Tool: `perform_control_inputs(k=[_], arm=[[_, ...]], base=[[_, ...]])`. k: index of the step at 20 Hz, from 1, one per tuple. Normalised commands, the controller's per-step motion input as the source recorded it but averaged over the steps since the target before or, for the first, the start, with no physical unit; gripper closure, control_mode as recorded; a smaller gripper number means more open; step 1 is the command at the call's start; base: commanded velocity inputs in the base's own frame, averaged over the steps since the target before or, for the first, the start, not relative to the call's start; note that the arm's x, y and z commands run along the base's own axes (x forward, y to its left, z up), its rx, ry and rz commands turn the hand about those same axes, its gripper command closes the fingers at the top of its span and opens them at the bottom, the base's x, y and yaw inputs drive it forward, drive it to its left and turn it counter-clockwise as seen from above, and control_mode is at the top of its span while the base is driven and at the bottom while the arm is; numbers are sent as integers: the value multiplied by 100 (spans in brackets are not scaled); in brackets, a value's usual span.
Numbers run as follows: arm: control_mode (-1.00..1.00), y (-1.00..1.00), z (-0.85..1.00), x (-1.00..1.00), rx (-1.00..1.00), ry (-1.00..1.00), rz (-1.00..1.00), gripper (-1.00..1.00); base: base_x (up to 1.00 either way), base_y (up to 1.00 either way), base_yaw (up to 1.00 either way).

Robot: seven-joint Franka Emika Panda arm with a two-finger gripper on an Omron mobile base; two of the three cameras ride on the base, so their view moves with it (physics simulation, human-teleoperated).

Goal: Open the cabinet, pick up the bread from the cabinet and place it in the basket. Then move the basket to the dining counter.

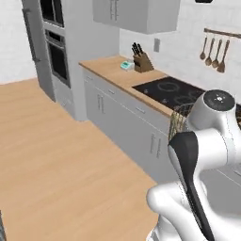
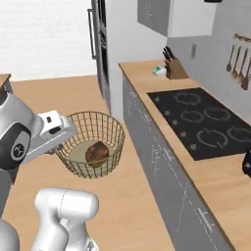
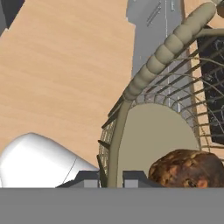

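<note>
The tan wire basket (image 2: 111,128) hangs in the air over the wood floor, beside the grey lower cabinets. The dark-brown bread (image 2: 97,152) lies on its pale bottom. My gripper (image 2: 66,139) is shut on the basket's near rim, with the white hand to its left. In the hand view one wire rib of the basket (image 3: 175,41) stands between the two fingertips, my gripper (image 3: 111,179) clamps it, and the bread (image 3: 188,168) sits at the lower right. Behind my arm, a slice of the basket (image 1: 178,122) shows in the left base view. A corner of the dining counter shows at the left edge of the right base view.
A wood counter (image 2: 147,81) with a black hob (image 2: 203,120) runs along the right over grey cabinets (image 2: 152,162). A knife block (image 2: 174,68) and a teal item (image 2: 159,70) stand at its far end. Wall ovens (image 1: 56,52) rise beyond. Open wood floor (image 1: 61,155) lies to the left.
</note>
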Motion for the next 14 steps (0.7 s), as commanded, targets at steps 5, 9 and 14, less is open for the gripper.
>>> perform_control_inputs(k=[5, 9, 14], arm=[[100, 0, 0, 0, 0, 0, 0, 100], [100, 0, 0, 0, 0, 0, 0, 100], [100, 0, 0, 0, 0, 0, 0, 100]], base=[[0, 1, 100], [0, 10, 100], [-45, 3, 89]])
